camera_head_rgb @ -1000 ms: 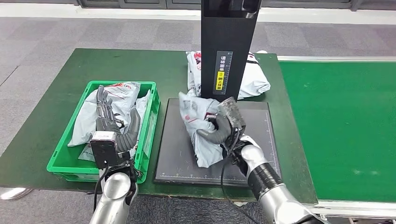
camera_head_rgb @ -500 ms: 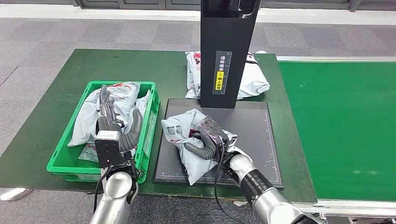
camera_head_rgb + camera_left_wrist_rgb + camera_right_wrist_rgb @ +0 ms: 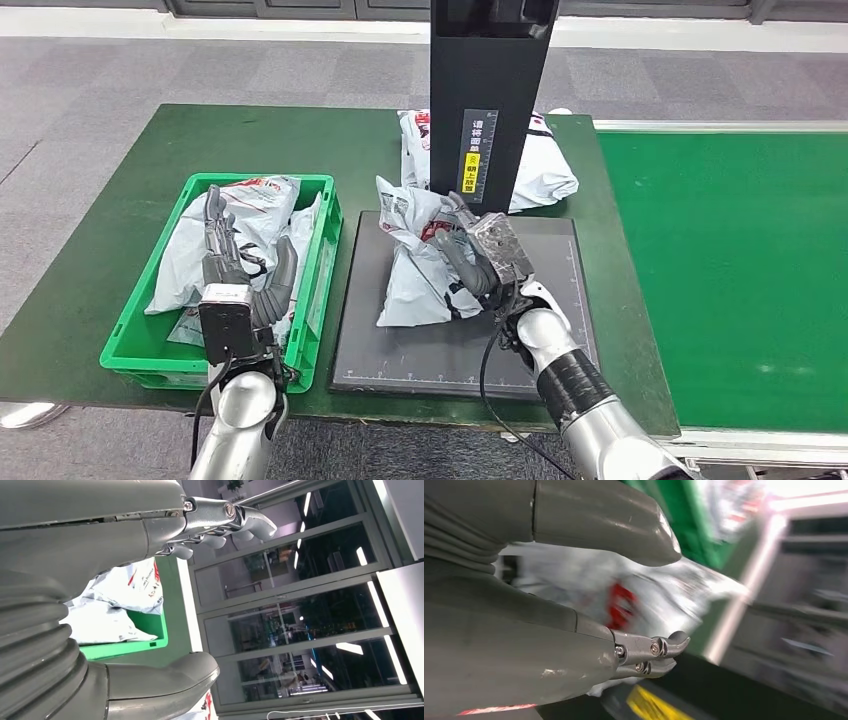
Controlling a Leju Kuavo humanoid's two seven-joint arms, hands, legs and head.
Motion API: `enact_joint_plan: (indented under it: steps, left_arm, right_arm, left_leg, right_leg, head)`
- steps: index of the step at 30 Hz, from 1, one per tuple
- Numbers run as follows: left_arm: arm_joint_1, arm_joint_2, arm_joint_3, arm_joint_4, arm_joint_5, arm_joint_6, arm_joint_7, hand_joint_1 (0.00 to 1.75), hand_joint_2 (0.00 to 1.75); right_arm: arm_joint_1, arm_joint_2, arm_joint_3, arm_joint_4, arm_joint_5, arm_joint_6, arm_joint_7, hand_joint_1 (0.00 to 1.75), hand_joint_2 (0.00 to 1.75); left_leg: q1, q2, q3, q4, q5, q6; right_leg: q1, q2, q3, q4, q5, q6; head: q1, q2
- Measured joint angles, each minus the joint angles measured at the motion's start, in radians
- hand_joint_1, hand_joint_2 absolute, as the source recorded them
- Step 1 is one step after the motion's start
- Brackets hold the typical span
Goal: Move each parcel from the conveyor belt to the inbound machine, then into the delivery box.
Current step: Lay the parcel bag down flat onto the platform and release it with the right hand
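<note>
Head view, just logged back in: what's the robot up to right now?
The right hand grips a crumpled grey plastic parcel with red print over the flat black platform of the inbound machine, in front of its black upright column. The parcel's lower end looks to touch the platform. The left hand hovers open above the green plastic delivery box, which already holds grey parcels. One more grey parcel lies behind the column on the green table.

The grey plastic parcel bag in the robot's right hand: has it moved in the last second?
Yes. The grey plastic parcel bag swung toward the green crate, then back toward the black column.
</note>
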Motion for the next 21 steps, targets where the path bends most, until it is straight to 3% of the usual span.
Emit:
enact_joint_plan:
  steps: [8, 15, 19, 21]
  left_arm:
    - [0.005, -0.002, 0.008, 0.001, -0.017, -0.010, 0.004, 0.00, 1.75]
    - [0.004, -0.004, 0.013, 0.010, -0.041, -0.028, 0.000, 0.00, 1.75]
    - [-0.003, 0.001, 0.004, 0.017, -0.166, -0.126, 0.053, 0.00, 1.75]
    - [-0.006, 0.002, -0.003, 0.019, -0.215, -0.157, 0.075, 0.00, 1.75]
  right_arm:
    - [0.107, -0.015, -0.057, -0.315, 0.007, -0.053, -0.062, 0.00, 0.00]
    - [0.120, -0.021, -0.059, -0.383, -0.013, -0.064, -0.085, 0.00, 0.00]
    - [0.127, -0.021, -0.059, -0.430, 0.000, -0.154, -0.120, 0.00, 1.75]
    - [0.135, -0.022, -0.059, -0.461, 0.005, -0.184, -0.118, 0.00, 1.75]
  left_leg:
    - [0.000, 0.000, 0.000, 0.000, 0.000, 0.000]
    - [0.000, 0.001, 0.000, 0.000, 0.000, 0.000]
    - [0.000, 0.000, 0.000, 0.000, 0.000, 0.000]
    - [0.000, 0.001, 0.000, 0.000, 0.000, 0.000]
  right_leg:
    - [0.000, 0.000, 0.000, 0.000, 0.000, 0.000]
    - [0.000, 0.000, 0.000, 0.000, 0.000, 0.000]
    - [0.000, 0.000, 0.000, 0.000, 0.000, 0.000]
    - [0.000, 0.001, 0.000, 0.000, 0.000, 0.000]
  head:
    - [0.000, 0.000]
    - [0.000, 0.000]
    - [0.000, 0.000]
    - [0.000, 0.000]
